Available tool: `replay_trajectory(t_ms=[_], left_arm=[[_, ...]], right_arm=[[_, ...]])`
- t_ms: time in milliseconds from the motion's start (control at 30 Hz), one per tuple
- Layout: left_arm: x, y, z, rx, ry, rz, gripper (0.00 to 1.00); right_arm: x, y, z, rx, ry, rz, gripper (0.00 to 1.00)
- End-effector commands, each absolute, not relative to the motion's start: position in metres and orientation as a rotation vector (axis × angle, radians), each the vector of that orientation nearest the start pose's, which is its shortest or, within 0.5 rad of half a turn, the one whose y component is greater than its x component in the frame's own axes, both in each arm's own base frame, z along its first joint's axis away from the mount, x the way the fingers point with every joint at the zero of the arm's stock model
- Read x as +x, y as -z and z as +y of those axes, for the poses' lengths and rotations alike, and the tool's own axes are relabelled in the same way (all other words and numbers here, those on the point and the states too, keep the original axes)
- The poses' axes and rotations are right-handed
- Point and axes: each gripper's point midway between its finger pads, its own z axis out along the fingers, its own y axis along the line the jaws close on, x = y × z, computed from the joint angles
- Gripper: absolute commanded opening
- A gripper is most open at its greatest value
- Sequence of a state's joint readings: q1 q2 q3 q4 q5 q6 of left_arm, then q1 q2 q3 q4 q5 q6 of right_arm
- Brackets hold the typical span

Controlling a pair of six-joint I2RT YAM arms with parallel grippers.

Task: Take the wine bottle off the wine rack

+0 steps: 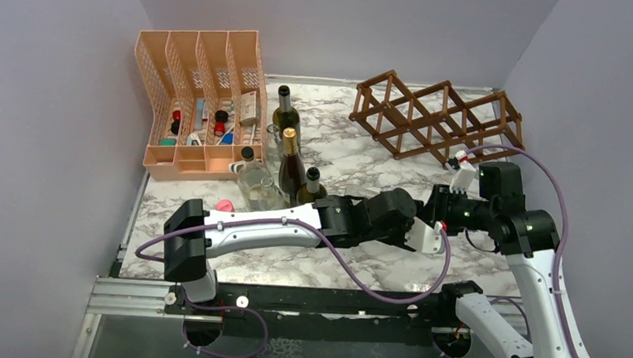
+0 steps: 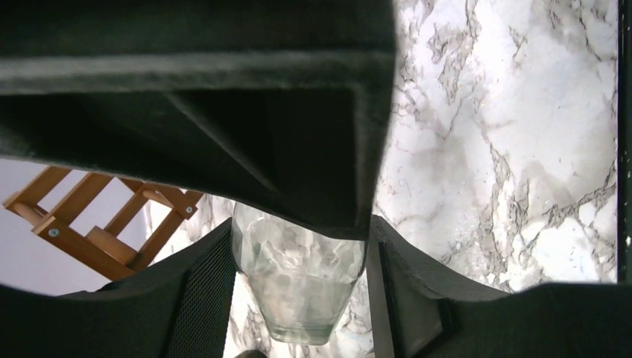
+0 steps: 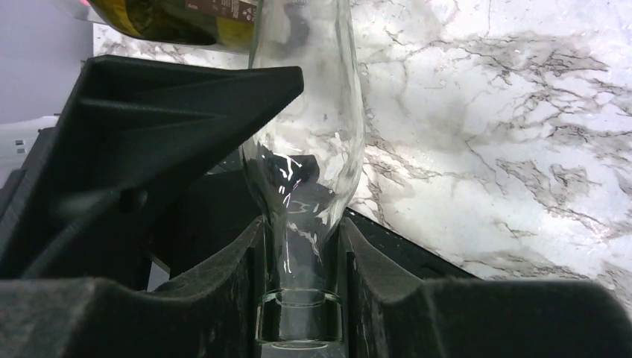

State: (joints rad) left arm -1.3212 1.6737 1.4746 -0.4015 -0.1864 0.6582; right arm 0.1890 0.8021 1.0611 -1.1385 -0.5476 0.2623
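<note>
A clear glass wine bottle [image 3: 313,142] is held above the marble table between my two grippers. My right gripper [image 3: 300,298] is shut on its neck, just above the lip. My left gripper [image 2: 298,298] has a finger on each side of the bottle's wide lower body [image 2: 298,268] and touches it on both sides. In the top view the two grippers, left [image 1: 426,233] and right [image 1: 438,206], meet in front of the dark brown wooden wine rack [image 1: 437,116]; the bottle is hidden between them. The rack's cells look empty. A corner of it shows in the left wrist view [image 2: 82,216].
Several bottles stand at the table's middle left: a green one [image 1: 284,106], a dark one with a gold top [image 1: 291,165], a clear one [image 1: 252,182], a short green one [image 1: 313,187]. A peach mesh organizer [image 1: 202,97] stands at the back left. Grey walls close in on three sides.
</note>
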Motion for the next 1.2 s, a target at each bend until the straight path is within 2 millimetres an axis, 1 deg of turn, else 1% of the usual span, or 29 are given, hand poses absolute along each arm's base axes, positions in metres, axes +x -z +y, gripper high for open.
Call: replay_trajectory(t_ms=[0, 33, 67, 133, 200, 300, 333, 367, 433, 500, 633, 733, 833, 900, 967, 1067, 1167], left_arm=[[0.175, -0.229, -0.455, 1.710, 0.181, 1.251, 0.49], [0.174, -0.230, -0.455, 1.704, 0.193, 1.253, 0.45], [0.173, -0.232, -0.455, 1.689, 0.202, 1.260, 0.42], [0.173, -0.236, -0.455, 1.655, 0.224, 1.272, 0.34], [0.172, -0.240, -0.455, 1.602, 0.253, 1.292, 0.29], [0.168, -0.238, -0.451, 1.517, 0.324, 1.332, 0.28], [0.167, -0.236, -0.450, 1.490, 0.349, 1.347, 0.27], [0.166, -0.235, -0.449, 1.461, 0.370, 1.364, 0.27], [0.164, -0.236, -0.445, 1.399, 0.415, 1.386, 0.26], [0.163, -0.238, -0.441, 1.336, 0.449, 1.407, 0.25], [0.164, -0.247, -0.427, 1.163, 0.521, 1.454, 0.24], [0.163, -0.251, -0.415, 1.019, 0.592, 1.477, 0.25], [0.163, -0.252, -0.406, 0.907, 0.647, 1.498, 0.24], [0.165, -0.252, -0.402, 0.847, 0.667, 1.515, 0.25], [0.168, -0.251, -0.397, 0.775, 0.679, 1.541, 0.25], [0.169, -0.252, -0.396, 0.696, 0.726, 1.559, 0.25], [0.171, -0.245, -0.397, 0.651, 0.736, 1.578, 0.25]], right_arm=[[0.146, -0.255, 0.139, -0.240, -0.926, 2.345, 0.01], [0.146, -0.256, 0.139, -0.244, -0.927, 2.339, 0.01], [0.145, -0.257, 0.138, -0.242, -0.919, 2.338, 0.04], [0.146, -0.259, 0.135, -0.231, -0.892, 2.336, 0.16], [0.148, -0.262, 0.132, -0.218, -0.859, 2.329, 0.32], [0.152, -0.272, 0.125, -0.194, -0.800, 2.305, 0.53], [0.154, -0.278, 0.122, -0.185, -0.778, 2.288, 0.61], [0.156, -0.282, 0.118, -0.170, -0.746, 2.279, 0.67], [0.160, -0.290, 0.110, -0.139, -0.687, 2.260, 0.75], [0.166, -0.297, 0.099, -0.082, -0.603, 2.248, 0.81], [0.177, -0.315, 0.072, 0.044, -0.429, 2.200, 0.89], [0.178, -0.337, 0.064, 0.077, -0.395, 2.127, 0.93], [0.177, -0.352, 0.060, 0.096, -0.387, 2.075, 0.95], [0.175, -0.358, 0.062, 0.086, -0.401, 2.058, 0.95], [0.175, -0.358, 0.062, 0.081, -0.406, 2.054, 0.95], [0.173, -0.357, 0.063, 0.078, -0.411, 2.055, 0.95], [0.171, -0.359, 0.065, 0.067, -0.430, 2.047, 0.95]])
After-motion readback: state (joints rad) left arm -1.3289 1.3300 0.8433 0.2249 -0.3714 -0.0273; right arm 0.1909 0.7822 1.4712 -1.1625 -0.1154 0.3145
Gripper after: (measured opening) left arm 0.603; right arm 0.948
